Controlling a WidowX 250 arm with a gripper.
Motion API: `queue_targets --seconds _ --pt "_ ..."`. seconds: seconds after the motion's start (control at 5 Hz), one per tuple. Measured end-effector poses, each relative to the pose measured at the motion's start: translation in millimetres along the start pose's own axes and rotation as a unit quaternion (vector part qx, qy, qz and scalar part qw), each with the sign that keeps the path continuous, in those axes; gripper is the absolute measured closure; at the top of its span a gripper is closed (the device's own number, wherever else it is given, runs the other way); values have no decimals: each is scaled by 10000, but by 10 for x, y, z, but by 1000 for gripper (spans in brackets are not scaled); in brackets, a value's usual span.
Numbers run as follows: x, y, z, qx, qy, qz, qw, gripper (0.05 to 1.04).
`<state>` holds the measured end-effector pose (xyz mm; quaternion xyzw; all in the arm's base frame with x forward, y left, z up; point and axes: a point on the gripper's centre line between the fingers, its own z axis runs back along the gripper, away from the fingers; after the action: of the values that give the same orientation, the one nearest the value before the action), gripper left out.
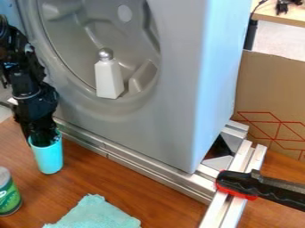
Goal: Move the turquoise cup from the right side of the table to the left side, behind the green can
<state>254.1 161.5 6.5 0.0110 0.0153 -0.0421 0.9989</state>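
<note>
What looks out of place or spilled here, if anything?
The white tapered bottle with the silver ball top looks oddly placed, inside the boxy grey shell's round recess. The turquoise cloth lies rumpled on the brown wooden table. No spill shows.

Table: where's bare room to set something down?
Bare table between turquoise cup, cloth and metal rails; also right of the cloth, up to the rails. Crowded: left side, gripper at the cup's mouth, can nearby; clamp over the rails at right.
</note>
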Motion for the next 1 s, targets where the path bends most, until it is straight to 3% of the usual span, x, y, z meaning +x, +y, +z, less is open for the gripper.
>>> queue_targets --seconds 0.2,0.6,0.8,1.0 --pt "-37 -18 -1 -186 22 114 9998 711" --pt "-104 -47 -23 -269 134 173 9994 138" --pt "-164 -75 195 -150 -36 176 9997 76" --pt "-362 -72 599 133 -336 386 9986 81"
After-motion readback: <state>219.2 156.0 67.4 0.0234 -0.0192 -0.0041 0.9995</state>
